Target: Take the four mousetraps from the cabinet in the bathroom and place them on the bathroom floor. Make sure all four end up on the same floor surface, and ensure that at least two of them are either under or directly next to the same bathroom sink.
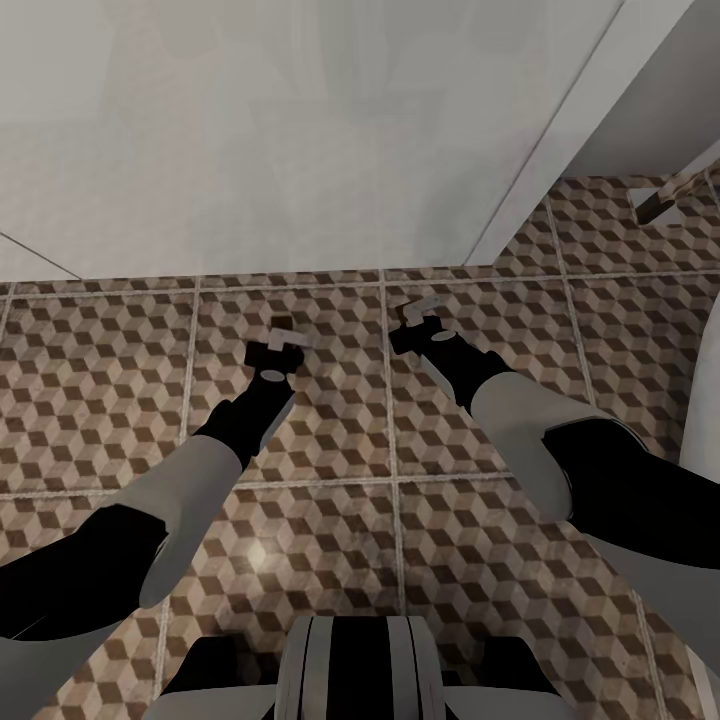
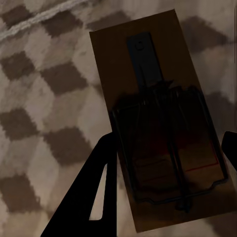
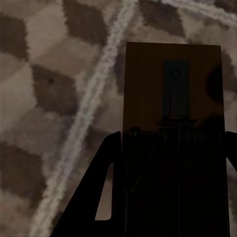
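Each pincer (image 1: 282, 335) (image 1: 418, 315) pinches a mousetrap (image 2: 160, 123) (image 3: 173, 98), half hidden in shadow.

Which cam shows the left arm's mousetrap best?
Left wrist view: the mousetrap shows nearly whole between the fingers, its wire and spring visible, over the bathroom floor. In the head view it is a small dark slab at the left gripper.
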Motion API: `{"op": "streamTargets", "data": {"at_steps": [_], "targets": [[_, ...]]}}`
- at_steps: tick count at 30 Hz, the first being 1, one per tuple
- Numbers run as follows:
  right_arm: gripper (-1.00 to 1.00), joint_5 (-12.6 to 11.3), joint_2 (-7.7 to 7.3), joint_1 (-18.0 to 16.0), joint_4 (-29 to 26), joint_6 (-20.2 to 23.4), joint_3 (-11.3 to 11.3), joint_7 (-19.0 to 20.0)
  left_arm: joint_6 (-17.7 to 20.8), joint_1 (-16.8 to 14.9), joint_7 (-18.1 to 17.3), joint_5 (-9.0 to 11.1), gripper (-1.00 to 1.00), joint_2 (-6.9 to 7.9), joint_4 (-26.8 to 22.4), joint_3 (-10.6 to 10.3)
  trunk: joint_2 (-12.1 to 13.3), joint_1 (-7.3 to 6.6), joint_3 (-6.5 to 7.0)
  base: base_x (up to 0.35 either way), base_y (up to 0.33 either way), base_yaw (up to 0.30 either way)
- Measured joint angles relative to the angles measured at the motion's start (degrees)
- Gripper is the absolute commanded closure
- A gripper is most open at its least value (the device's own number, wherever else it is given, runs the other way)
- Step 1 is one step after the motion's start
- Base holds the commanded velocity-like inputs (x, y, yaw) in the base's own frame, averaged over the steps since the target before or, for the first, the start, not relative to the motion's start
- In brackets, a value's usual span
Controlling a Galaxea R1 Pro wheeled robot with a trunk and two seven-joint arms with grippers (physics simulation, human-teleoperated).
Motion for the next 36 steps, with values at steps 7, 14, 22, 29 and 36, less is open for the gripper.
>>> {"op": "streamTargets", "data": {"at_steps": [7,14,22,29,36], "targets": [[1.00,-0.04,0.00,0.00,0.04,0.00,0.00,-0.03,-1.41,0.00,-0.02,-0.11,1.00,-0.01,0.13,-0.11,0.00,0.00,0.00,0.000,0.000,0.000],[1.00,-0.01,0.00,0.00,0.16,0.00,-0.05,-0.03,-5.04,0.00,0.35,-0.36,1.00,-0.30,-0.98,-0.47,0.00,0.00,0.00,0.000,0.000,0.000],[1.00,0.01,0.00,0.00,0.17,0.00,-0.02,-0.03,-5.85,0.01,3.69,-0.60,1.00,-0.35,-3.64,-0.82,0.00,0.00,0.00,0.000,0.000,0.000],[1.00,-0.01,0.00,0.00,0.18,0.00,-0.07,-0.03,-5.89,0.01,4.73,-0.59,1.00,-0.41,-3.99,-0.86,0.00,0.00,0.00,0.000,0.000,0.000],[1.00,0.00,0.00,0.00,0.18,0.00,-0.09,-0.03,-5.89,0.01,4.85,-0.58,1.00,-0.42,-4.29,-0.91,-0.01,0.03,-0.22,0.000,0.000,0.000]]}}
